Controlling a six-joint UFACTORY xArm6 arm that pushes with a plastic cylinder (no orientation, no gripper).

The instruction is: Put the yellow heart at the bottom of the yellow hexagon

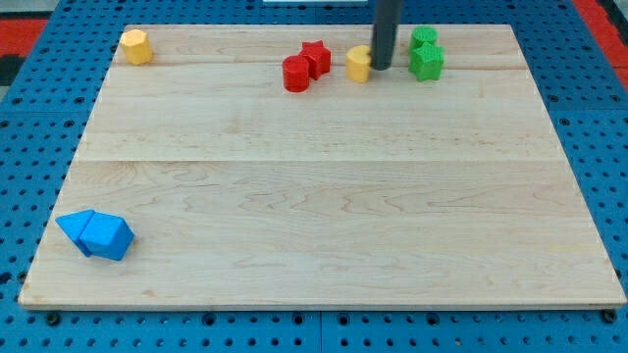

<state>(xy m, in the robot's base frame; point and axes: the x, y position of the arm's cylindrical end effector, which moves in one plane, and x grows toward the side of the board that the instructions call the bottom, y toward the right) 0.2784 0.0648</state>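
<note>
At the twelve o'clock edge of the counter [324, 196], my tip [379, 67] stood touching the three o'clock side of the yellow heart [359, 64], with the rod rising straight out of the view's top. There were no fingers to spread or press together; the arm ended in the bare rod only. The yellow hexagon [135, 46] sat far off toward ten o'clock, near the counter's upper left corner, well apart from the heart. Just past the heart on its nine o'clock side lay the red star [316, 57] and the red cylinder [296, 74], touching each other. On the tip's three o'clock side stood two green blocks [426, 54], close together. Two blue blocks [96, 235] rested near the eight o'clock corner.

By my judgement the task had barely begun: the heart had the whole leftward run yet to make, the red pair stood in its straight path, and it had still to end up just below the hexagon.
</note>
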